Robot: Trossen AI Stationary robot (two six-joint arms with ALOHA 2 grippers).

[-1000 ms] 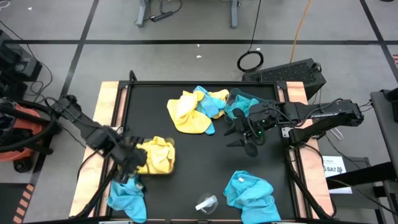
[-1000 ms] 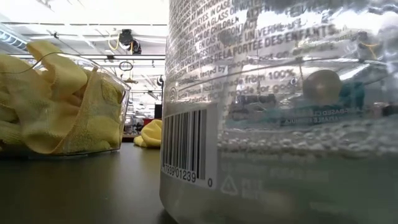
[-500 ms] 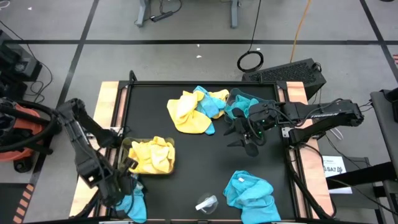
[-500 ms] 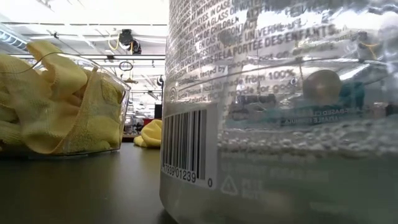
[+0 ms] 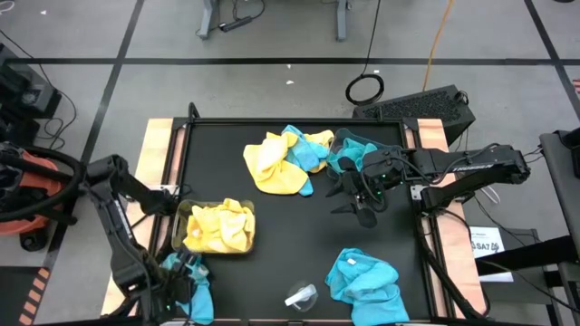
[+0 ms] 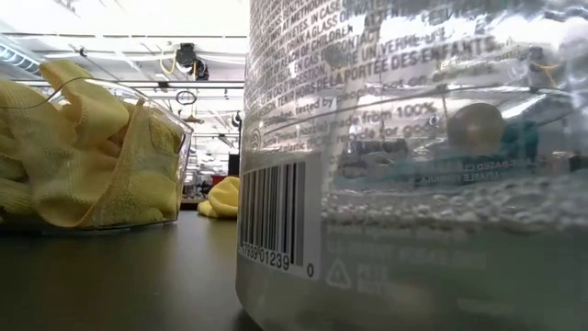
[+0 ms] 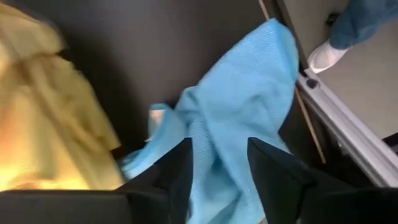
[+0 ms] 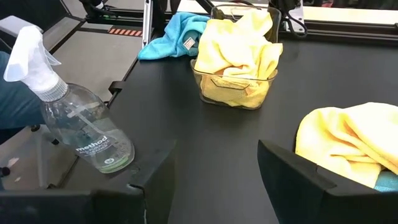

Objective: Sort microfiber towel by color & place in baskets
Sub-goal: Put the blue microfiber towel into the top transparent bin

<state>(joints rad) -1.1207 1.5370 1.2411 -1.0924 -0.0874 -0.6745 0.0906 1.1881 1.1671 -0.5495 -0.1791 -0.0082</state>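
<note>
The work surface is a black mat [image 5: 299, 244] framed by light wooden edges, standing on a grey floor crossed by dark lines. A bulky black box [image 5: 426, 107] and a coiled cable [image 5: 364, 89] lie on the floor beyond the far edge. In the low view, a clear spray bottle [image 6: 413, 165] with a barcode fills most of the frame, and a ceiling-lit workshop shows behind it.

Left arm: folded at the near left corner of the table. The left gripper [image 5: 177, 288] hangs over a teal-blue towel [image 5: 192, 292] lying at that corner. In the left wrist view the two fingers [image 7: 177, 171] stand apart with the same towel [image 7: 236, 124] showing between and beyond them; whether they touch it cannot be told. The basket [image 5: 218, 226] packed with yellow towels sits just beyond this gripper, toward the table centre.

Right arm: reaches in from the right edge. The right gripper [image 5: 361, 201] is held above bare mat, fingers spread and holding nothing. A mixed yellow and teal pile [image 5: 285, 158] lies just beside it toward the far centre. A heap of teal-blue towels [image 5: 364, 276] lies near the front edge, on the near side of this gripper. The clear spray bottle stands next to that heap.
</note>
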